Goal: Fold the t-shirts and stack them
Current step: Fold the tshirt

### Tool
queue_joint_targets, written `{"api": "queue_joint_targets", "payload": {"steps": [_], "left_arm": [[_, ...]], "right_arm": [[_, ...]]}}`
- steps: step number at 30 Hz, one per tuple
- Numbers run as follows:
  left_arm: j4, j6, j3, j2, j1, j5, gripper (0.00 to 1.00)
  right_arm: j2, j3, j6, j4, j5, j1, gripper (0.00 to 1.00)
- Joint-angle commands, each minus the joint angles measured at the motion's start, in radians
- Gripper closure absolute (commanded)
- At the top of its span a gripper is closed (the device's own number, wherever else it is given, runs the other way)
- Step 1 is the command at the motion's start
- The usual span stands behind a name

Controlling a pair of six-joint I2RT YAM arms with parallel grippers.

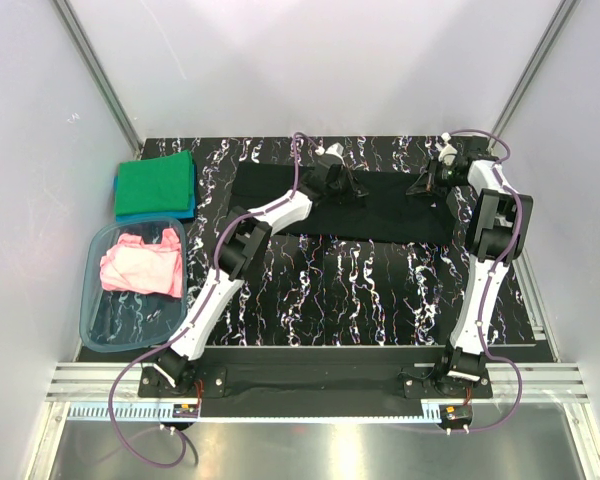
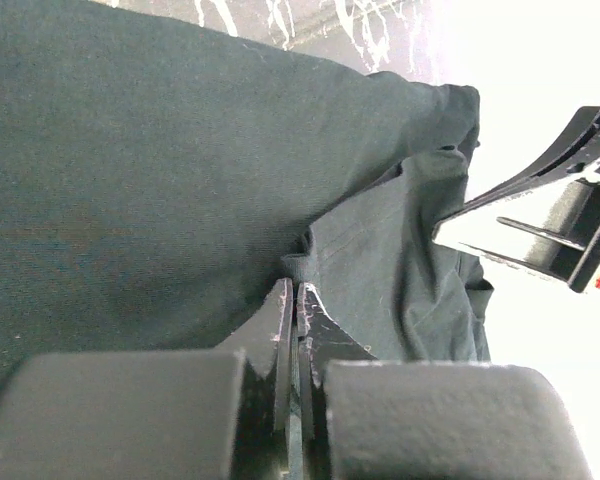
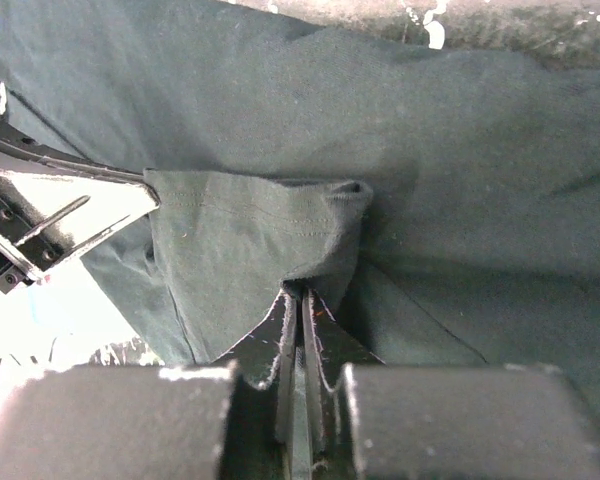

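Observation:
The black t-shirt (image 1: 380, 215) lies spread across the far middle of the table. My left gripper (image 1: 342, 187) is shut on a fold of the black cloth (image 2: 130, 180) in from the shirt's far edge. My right gripper (image 1: 423, 183) is shut on a hemmed corner of the same shirt (image 3: 250, 235), further right. A green t-shirt (image 1: 156, 182) lies folded on a blue one (image 1: 155, 213) at the far left. A pink t-shirt (image 1: 142, 264) lies crumpled in the tub.
A clear blue-tinted plastic tub (image 1: 98, 330) stands at the left edge of the table. The table top (image 1: 350, 290) is black marble-patterned. White walls close in the sides and back.

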Motion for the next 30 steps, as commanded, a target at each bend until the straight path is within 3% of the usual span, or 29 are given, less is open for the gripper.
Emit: {"api": "queue_joint_targets", "payload": {"steps": [1,6,24,28,30], "left_arm": [[0.059,0.012,-0.002,-0.061,-0.003,-0.032,1.0],[0.114,0.024,-0.119,-0.146,0.0,-0.072,1.0],[0.108,0.04,-0.156,-0.183,0.007,-0.117,1.0],[0.103,0.04,-0.156,-0.18,0.009,-0.123,0.96],[0.1,0.032,-0.148,-0.172,0.012,-0.108,0.91]], "right_arm": [[-0.119,-0.019,-0.007,0.04,0.025,0.003,0.94],[-0.16,-0.047,-0.003,0.081,0.039,0.003,0.98],[-0.105,-0.012,0.031,0.161,0.007,0.007,0.99],[-0.082,0.02,0.034,0.144,0.004,0.009,0.88],[-0.084,0.026,0.034,0.13,0.022,0.009,0.74]]}}
